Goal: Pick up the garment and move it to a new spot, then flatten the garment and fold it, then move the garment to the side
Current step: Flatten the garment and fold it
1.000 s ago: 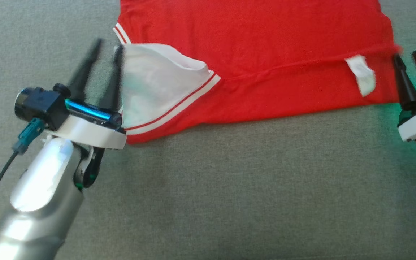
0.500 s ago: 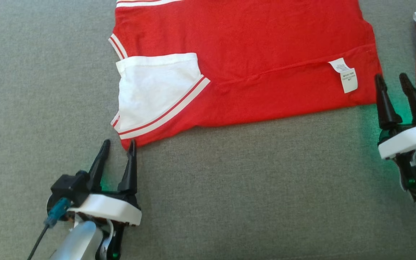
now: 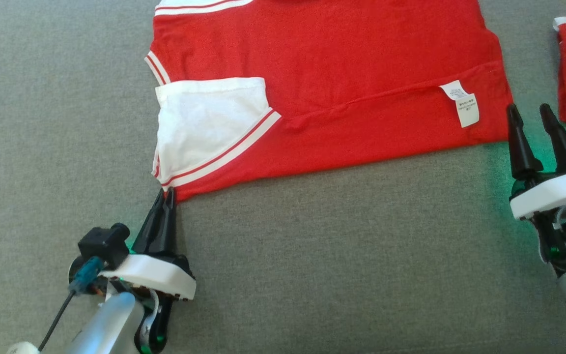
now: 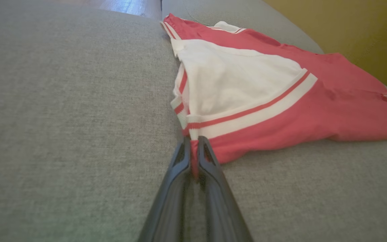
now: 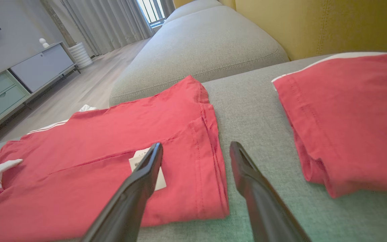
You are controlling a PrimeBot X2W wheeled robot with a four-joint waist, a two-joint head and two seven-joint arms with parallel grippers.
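at 7 o'clock the left gripper (image 3: 166,194) pinches the near corner of the red garment (image 3: 332,73), which lies flat on the grey sofa (image 3: 312,270) toward 12; at 3 o'clock the right gripper (image 3: 527,109) gapes empty beside its hem.

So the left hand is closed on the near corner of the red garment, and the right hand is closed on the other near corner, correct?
Not quite. The right hand is open, fingers apart beside the edge of the garment, gripping nothing; the right wrist view shows it. The left hand is indeed closed on the near corner.
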